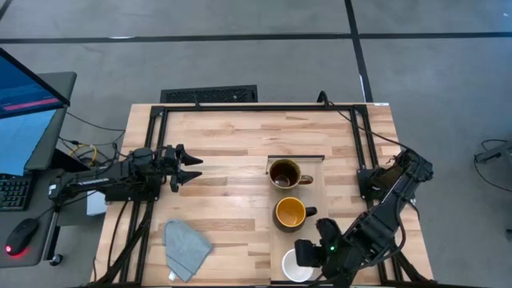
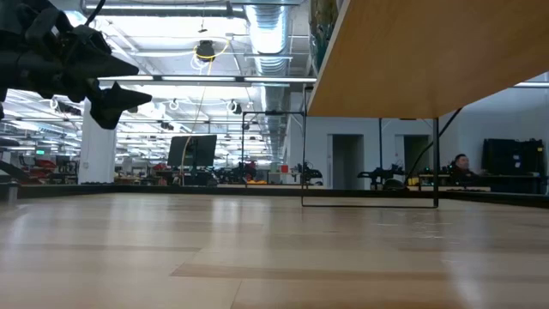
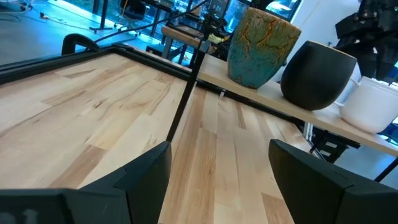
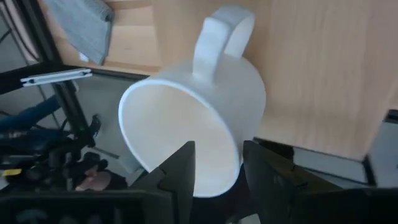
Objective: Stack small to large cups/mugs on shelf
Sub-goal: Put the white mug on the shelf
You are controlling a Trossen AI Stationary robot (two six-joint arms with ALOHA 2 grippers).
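So, 3 mugs are lined up in a row on the pale shelf (image 1: 274, 164): the brown mug (image 1: 284, 174) at the far end, the yellow-lined mug (image 1: 291, 213) in the middle, and the white mug (image 1: 296, 266) at the near end, hanging close to the table's front edge. The right gripper (image 4: 217, 171) is partly open around the white mug's rim, with 1 finger seen inside the bowl and 1 outside on the wall, and the mug looks tilted in the wrist view with its handle pointing away. The left gripper (image 1: 190, 169) is parked well apart over the left side of the table, fingers spread wide with nothing between them. A grey-blue cloth (image 1: 186, 246) lies near the front left, out of the way. The white mug is probably glazed ceramic, so it should be treated as stiff, fairly light, slick and chippable; a rim pinch can let it swing, so it's best lowered slowly and level. A hold nearer the handle side would likely be steadier.
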